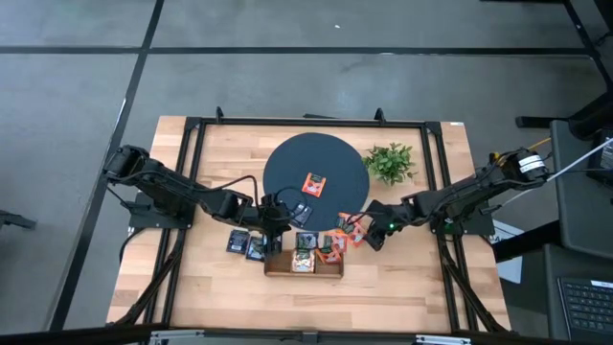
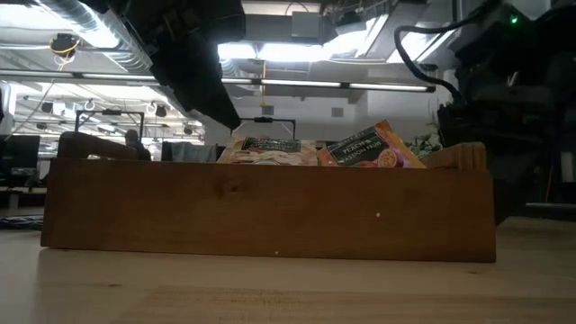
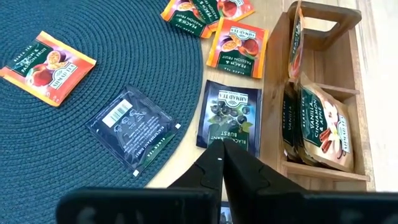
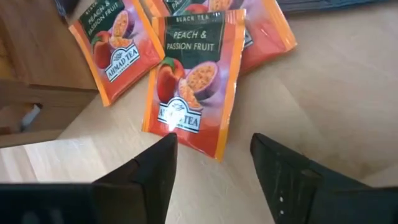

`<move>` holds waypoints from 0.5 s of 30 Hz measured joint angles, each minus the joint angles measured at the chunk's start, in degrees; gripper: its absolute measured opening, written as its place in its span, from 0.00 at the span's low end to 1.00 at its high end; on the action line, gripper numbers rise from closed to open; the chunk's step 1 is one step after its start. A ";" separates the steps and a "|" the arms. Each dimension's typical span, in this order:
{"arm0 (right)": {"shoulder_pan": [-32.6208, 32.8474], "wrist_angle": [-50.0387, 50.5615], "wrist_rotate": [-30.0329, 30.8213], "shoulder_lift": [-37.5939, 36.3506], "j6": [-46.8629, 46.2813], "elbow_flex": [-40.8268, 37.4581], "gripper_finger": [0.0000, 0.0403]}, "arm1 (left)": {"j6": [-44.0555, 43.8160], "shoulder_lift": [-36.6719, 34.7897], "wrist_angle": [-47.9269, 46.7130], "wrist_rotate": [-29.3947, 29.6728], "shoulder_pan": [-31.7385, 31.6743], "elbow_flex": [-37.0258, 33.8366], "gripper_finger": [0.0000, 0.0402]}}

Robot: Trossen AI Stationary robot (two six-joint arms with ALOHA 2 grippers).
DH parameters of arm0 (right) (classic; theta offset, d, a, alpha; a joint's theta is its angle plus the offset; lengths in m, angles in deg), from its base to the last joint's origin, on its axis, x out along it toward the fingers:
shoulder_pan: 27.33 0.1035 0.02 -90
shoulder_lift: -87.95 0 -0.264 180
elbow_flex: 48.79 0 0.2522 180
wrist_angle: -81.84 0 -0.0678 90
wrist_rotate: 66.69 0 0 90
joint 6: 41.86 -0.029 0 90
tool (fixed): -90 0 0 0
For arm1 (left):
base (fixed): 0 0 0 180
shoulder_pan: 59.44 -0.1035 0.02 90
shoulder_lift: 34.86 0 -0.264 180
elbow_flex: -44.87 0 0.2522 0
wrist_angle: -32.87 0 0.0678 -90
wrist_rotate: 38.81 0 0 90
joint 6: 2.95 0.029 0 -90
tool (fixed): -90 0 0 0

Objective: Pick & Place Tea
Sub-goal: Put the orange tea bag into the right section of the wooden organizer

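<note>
Overhead, both grippers crowd the wooden tray [image 1: 303, 265] at the table's six o'clock edge. Right gripper [image 4: 211, 163], jaws wide and empty, hovers over one of three orange peach sachets [image 4: 191, 81] lying on bare wood at the tray's two o'clock. Left gripper [image 3: 222, 163], jaws pinched shut on nothing, points at a navy blackcurrant sachet [image 3: 229, 116] beside the round dark mat [image 1: 287, 163], which carries one orange sachet [image 1: 313, 183] near centre.
</note>
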 joint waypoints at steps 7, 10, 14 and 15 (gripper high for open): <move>0.00 -3.58 0.09 0.04 0.09 -1.17 0.48 | -0.01 0.00 0.01 0.00 0.00 0.00 0.01; 0.00 -5.40 -0.05 0.07 0.07 -1.14 0.42 | -0.01 0.00 0.02 0.00 0.00 0.00 0.02; 0.00 -7.34 -1.80 0.11 -0.08 -1.17 0.34 | -0.06 0.00 0.05 0.00 0.00 0.00 0.01; 0.00 -8.08 -1.86 0.11 -0.08 -1.15 0.32 | -0.06 0.00 0.07 0.00 0.00 0.00 0.01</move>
